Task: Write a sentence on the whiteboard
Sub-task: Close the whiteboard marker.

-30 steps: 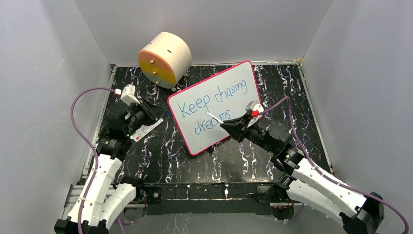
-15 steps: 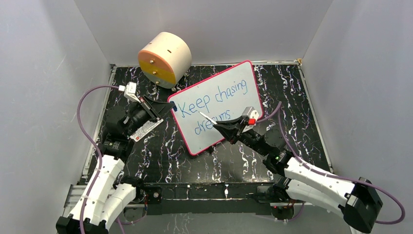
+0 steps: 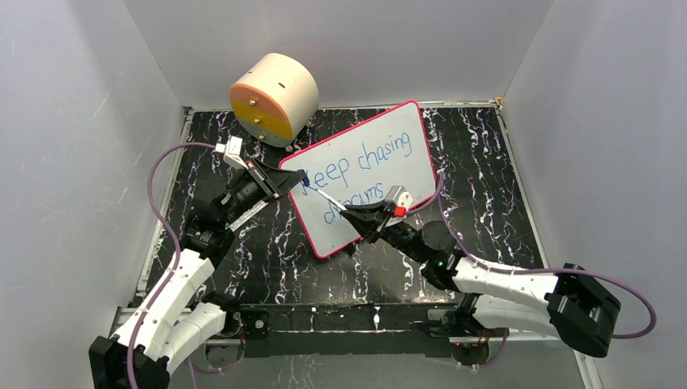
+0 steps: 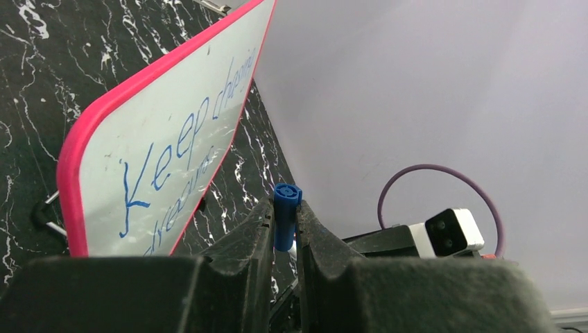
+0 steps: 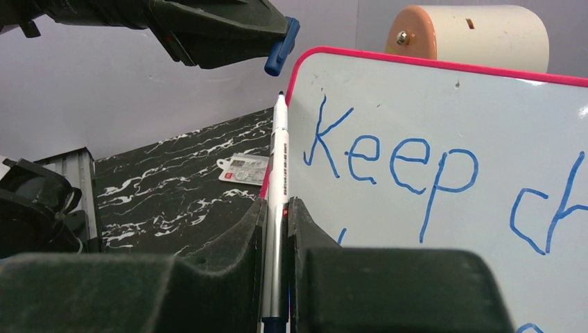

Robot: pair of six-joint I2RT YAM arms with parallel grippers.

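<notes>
The whiteboard (image 3: 381, 170) with a pink-red border lies tilted on the black table; it also shows in the left wrist view (image 4: 173, 139) and right wrist view (image 5: 444, 139). The sentence (image 3: 364, 166) reads "Keep chasing dreams" in blue, in two lines. My right gripper (image 3: 350, 212) is shut on a white marker (image 5: 277, 180), tip bare, pointing at the board's left corner. My left gripper (image 3: 293, 177) is shut on the blue marker cap (image 4: 285, 223), just right of that corner. The cap (image 5: 281, 47) hangs a little above the marker's tip.
A cream and orange cylinder (image 3: 274, 99) lies at the back left. A small white printed card (image 3: 243, 215) lies on the table left of the board, partly under my left arm. Grey walls enclose the table on three sides.
My right gripper has moved a little left over the board with the marker. My left gripper has moved right and forward with the cap, so cap and marker tip are now close together.
</notes>
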